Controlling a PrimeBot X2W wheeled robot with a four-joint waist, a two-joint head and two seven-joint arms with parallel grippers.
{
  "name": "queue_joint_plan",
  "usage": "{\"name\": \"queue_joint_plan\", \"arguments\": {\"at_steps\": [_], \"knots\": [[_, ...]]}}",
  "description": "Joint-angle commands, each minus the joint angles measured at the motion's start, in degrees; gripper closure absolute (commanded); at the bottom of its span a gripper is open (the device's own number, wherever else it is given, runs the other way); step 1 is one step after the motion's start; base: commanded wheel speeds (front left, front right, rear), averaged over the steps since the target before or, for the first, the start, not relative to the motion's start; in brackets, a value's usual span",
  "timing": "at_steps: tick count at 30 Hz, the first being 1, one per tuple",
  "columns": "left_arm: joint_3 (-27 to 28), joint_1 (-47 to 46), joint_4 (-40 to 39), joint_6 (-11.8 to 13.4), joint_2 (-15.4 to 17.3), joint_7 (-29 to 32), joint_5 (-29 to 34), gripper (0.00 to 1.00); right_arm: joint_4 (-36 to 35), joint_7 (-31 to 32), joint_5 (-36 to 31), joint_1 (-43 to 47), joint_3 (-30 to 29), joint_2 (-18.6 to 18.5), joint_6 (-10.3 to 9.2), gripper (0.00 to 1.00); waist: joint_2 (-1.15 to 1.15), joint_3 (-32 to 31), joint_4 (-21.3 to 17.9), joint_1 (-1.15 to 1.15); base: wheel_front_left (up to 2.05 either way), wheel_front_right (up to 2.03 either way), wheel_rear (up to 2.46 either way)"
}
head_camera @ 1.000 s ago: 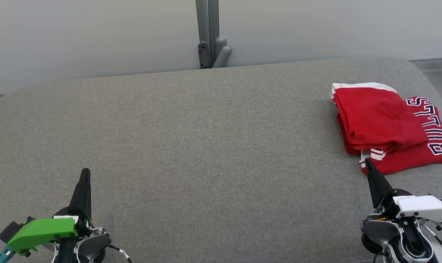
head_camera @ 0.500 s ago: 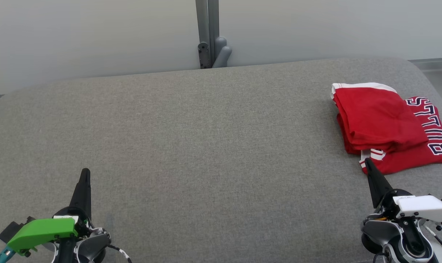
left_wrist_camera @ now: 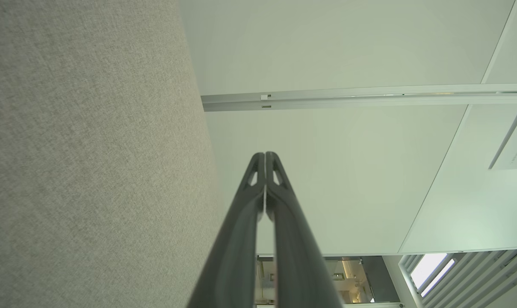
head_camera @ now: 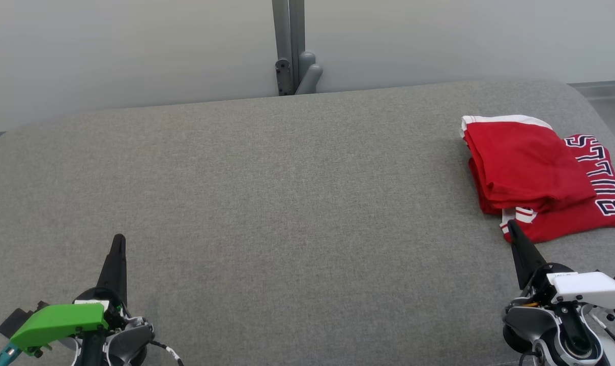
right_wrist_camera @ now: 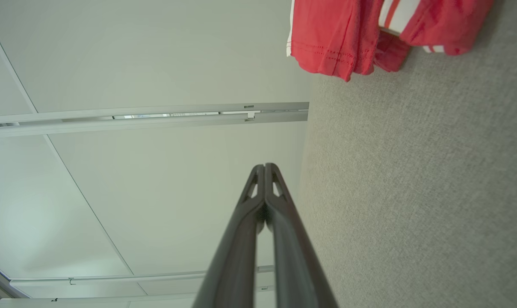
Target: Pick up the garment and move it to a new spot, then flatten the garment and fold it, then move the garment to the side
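Note:
The garment (head_camera: 533, 170) is a red jersey with white trim and dark lettering, folded into a bundle at the far right of the grey fabric table (head_camera: 287, 193). Its hem and striped trim (right_wrist_camera: 339, 34) hang at the top of the right wrist view. My right gripper (head_camera: 510, 226) is shut and empty, its tip just short of the garment's near edge; in its own view the fingertips (right_wrist_camera: 264, 167) meet. My left gripper (head_camera: 118, 239) rests shut and empty at the lower left, far from the garment, fingers pressed together (left_wrist_camera: 265, 155).
A grey post with a bracket (head_camera: 292, 61) rises behind the table's far edge against a pale wall. The table's rounded right edge lies close to the garment. Bare grey cloth spreads across the middle and left.

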Motion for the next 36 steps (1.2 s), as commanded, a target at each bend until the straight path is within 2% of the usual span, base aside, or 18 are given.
{"name": "queue_joint_plan", "arguments": {"at_steps": [1,36], "knots": [[0.2,-0.6,-0.1,-0.2,0.4,0.3,-0.1,1.0,0.1,0.2,0.3,-0.4,0.0,-0.3,0.02,1.0,0.0,0.0,0.0,0.0,0.0,0.0,0.0],[0.2,-0.6,-0.1,-0.2,0.4,0.3,-0.1,1.0,0.1,0.2,0.3,-0.4,0.0,-0.3,0.02,1.0,0.0,0.0,0.0,0.0,0.0,0.0,0.0]]}}
